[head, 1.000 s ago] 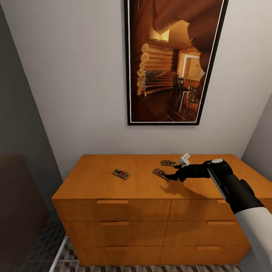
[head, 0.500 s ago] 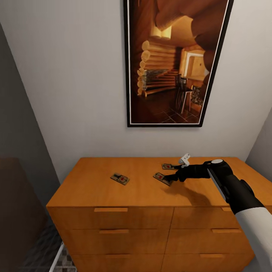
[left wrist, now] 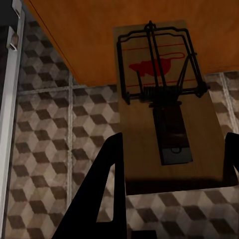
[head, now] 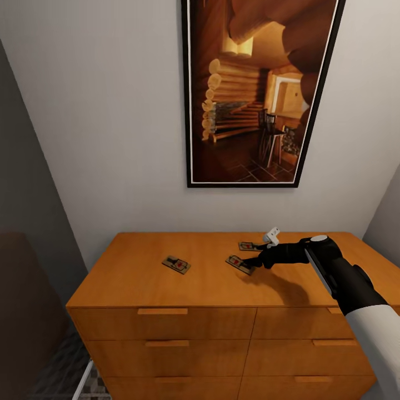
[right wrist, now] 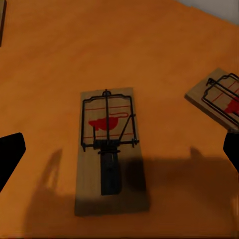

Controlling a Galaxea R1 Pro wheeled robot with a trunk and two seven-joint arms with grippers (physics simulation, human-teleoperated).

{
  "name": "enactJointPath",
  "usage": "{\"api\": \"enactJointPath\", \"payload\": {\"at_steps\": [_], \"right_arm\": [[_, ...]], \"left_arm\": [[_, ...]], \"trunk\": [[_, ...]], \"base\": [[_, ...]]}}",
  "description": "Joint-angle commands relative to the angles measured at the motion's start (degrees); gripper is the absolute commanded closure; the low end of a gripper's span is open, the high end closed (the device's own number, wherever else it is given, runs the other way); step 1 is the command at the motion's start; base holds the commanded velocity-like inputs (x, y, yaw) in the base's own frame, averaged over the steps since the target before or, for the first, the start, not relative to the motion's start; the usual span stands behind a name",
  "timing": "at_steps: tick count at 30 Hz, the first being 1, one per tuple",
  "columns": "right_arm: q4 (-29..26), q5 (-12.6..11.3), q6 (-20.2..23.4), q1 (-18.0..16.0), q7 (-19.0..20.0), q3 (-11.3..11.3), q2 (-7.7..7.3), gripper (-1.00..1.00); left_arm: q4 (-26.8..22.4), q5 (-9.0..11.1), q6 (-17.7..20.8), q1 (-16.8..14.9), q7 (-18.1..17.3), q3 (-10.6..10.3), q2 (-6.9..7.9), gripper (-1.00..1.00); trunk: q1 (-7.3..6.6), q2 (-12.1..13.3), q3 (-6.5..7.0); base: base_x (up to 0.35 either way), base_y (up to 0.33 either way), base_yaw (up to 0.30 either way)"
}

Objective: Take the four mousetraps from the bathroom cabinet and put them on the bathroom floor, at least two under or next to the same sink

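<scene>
The right pincer (head: 251, 261) hovers over the cabinet (head: 211, 278) top, its two dark fingers spread wide, and the right wrist view shows a trap (right wrist: 110, 152) lying flat between them, not yet touched. A second trap (right wrist: 219, 99) sits just beside it, near one finger.

To take it well, I judge the pincer should come straight down so the fingers bracket the wooden base across its narrow width, clear of the wire bar and the neighbour. The piece is thin and lies flush with the surface, so the tips must reach almost to the wood before closing; closing too high would slip over it, and a skewed approach could shove it toward the second trap.

The left pincer (left wrist: 167, 164) is already clamped on a trap (left wrist: 164, 104), held flat between its fingers above the floor (left wrist: 50, 114) beside the cabinet's edge. It should be kept level while the right arm works.

Count: in the head view, three traps lie on the cabinet: the target (head: 239, 263), one behind it (head: 248, 245) and one well apart to the left (head: 176, 264). With the one in the left pincer, that makes four. None is on the floor yet. The cabinet shows three rows of drawer fronts. One framed picture (head: 258, 91) hangs above.
</scene>
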Motion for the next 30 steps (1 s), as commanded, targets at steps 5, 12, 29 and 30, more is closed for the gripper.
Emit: {"api": "enactJointPath", "payload": {"at_steps": [5, 12, 29, 30], "right_arm": [[0.44, 0.45, 0.13, -0.05, 0.35, 0.03, -0.02, -1.00], [0.96, 0.45, 0.13, -0.05, 0.35, 0.03, 0.00, -1.00], [1.03, 2.36, -2.31, -0.05, 0.05, 1.03, 0.26, -1.00], [1.03, 2.54, -2.35, -0.05, 0.02, 1.34, 0.29, -1.00]], "left_arm": [[0.21, -0.11, -0.31, -0.07, 0.50, -0.50, -0.02, 1.00], [0.21, -0.13, -0.31, 0.00, 0.50, -0.50, -0.02, 1.00], [0.21, -0.13, -0.31, 0.03, 0.45, -0.50, -0.02, 1.00], [0.21, -0.11, -0.31, 0.03, 0.44, -0.50, -0.02, 1.00]], "trunk": [[0.00, -0.04, -0.10], [0.00, -0.04, -0.29], [0.00, -0.04, -0.37], [0.00, -0.04, -0.37]], "base": [[0.000, 0.000, 0.000], [0.000, 0.000, 0.000], [0.000, 0.000, 0.000], [0.000, 0.000, 0.000]]}}
